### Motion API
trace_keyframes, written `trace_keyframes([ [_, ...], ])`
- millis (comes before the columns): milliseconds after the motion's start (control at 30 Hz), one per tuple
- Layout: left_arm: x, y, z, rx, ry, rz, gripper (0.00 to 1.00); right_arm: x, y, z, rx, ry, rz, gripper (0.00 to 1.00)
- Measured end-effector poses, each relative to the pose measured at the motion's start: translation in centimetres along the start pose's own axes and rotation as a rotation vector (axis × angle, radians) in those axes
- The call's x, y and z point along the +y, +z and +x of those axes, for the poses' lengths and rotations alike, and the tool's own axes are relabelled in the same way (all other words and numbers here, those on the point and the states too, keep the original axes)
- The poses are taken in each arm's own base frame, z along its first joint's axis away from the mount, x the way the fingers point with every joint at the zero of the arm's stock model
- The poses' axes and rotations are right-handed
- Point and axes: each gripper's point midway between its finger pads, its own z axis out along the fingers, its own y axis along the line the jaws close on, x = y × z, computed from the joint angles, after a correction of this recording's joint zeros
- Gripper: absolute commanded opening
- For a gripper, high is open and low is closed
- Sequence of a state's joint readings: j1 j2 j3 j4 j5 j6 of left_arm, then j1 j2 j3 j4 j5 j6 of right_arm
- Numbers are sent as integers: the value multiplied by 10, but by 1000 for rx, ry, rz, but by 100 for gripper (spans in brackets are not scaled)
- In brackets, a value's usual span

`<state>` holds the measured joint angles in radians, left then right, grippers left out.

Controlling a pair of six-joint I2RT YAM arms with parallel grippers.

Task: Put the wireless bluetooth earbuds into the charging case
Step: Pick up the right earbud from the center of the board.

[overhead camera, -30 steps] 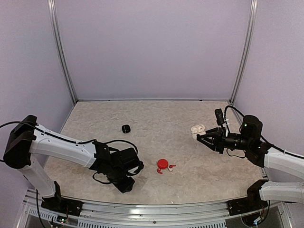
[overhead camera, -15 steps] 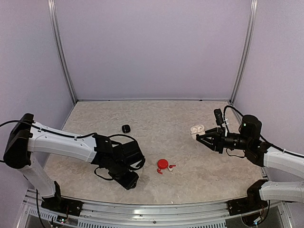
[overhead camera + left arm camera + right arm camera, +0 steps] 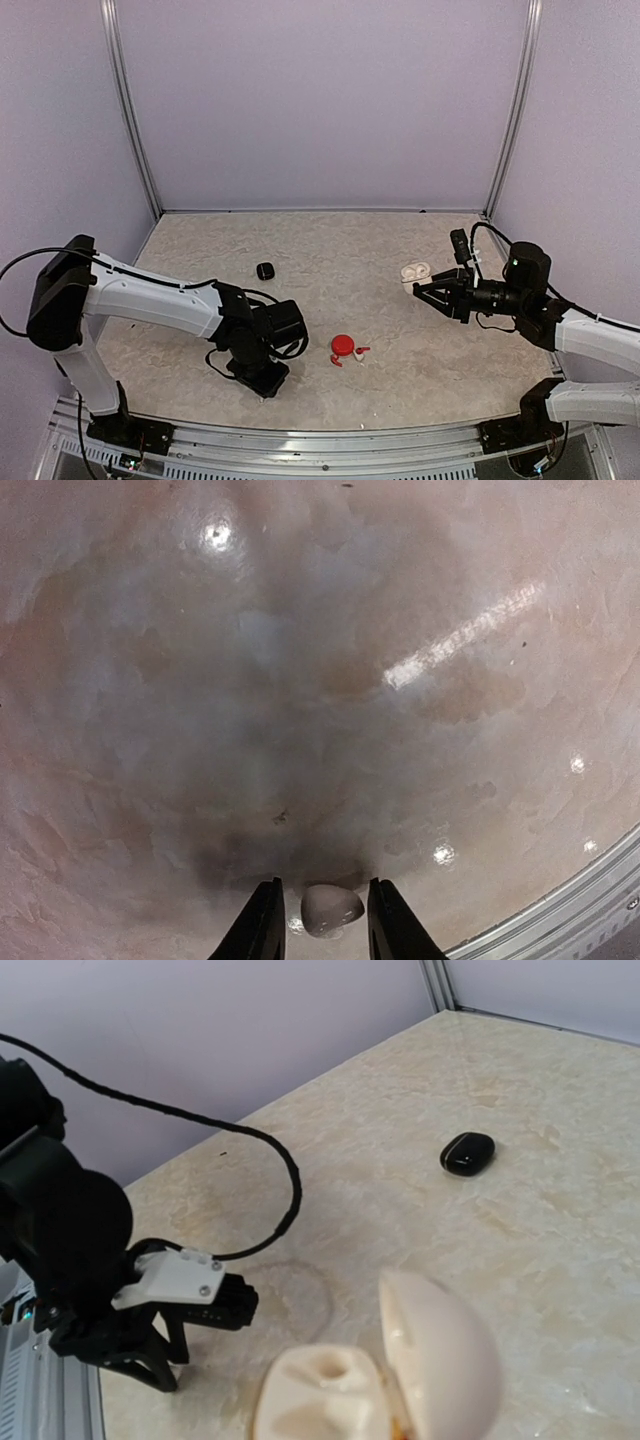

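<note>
Lying w/in left pincer (image 3: pixel 323 888): earbud (image 3: pixel 330 910)

**ROBOT TEST CELL, LAB-TYPE SETUP**

A robotics lab cell is indicated. The worktop (image 3: pixel 340 250) is closed in on 3 sides by plain lilac panels (image 3: pixel 320 100) held in alu. frame posts (image 3: pixel 130 110). A left arm (image 3: pixel 150 295) & right arm (image 3: pixel 600 335) are bolted at the near edge, w/ cables (image 3: pixel 20 270) left exposed. An alu. rail (image 3: pixel 320 440) is fitted along the front.
</note>
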<state>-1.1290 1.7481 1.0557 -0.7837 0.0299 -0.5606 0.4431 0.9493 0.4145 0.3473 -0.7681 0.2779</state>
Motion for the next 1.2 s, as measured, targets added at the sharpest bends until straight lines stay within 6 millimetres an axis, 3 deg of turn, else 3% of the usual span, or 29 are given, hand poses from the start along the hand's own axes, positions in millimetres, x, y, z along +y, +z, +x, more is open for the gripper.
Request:
trace_keyframes([
  [633,0,5,3,26,7,6,20,-1,0,1,5,-4,2,0],
  [800,-8,-4,-15,-64,24,40,18,1,-1,-1,-1,-10,0,0],
  [967,-20,-49,-56,-312,55,94,17,5,-1,-10,-38,-48,-15,0],
  [1067,-31,-93,-84,-510,82,144,19,12,0,-17,-67,-86,-37,0],
  [1200,-48,-167,-110,-788,132,232,19,28,5,-24,-106,-162,-83,0],
])
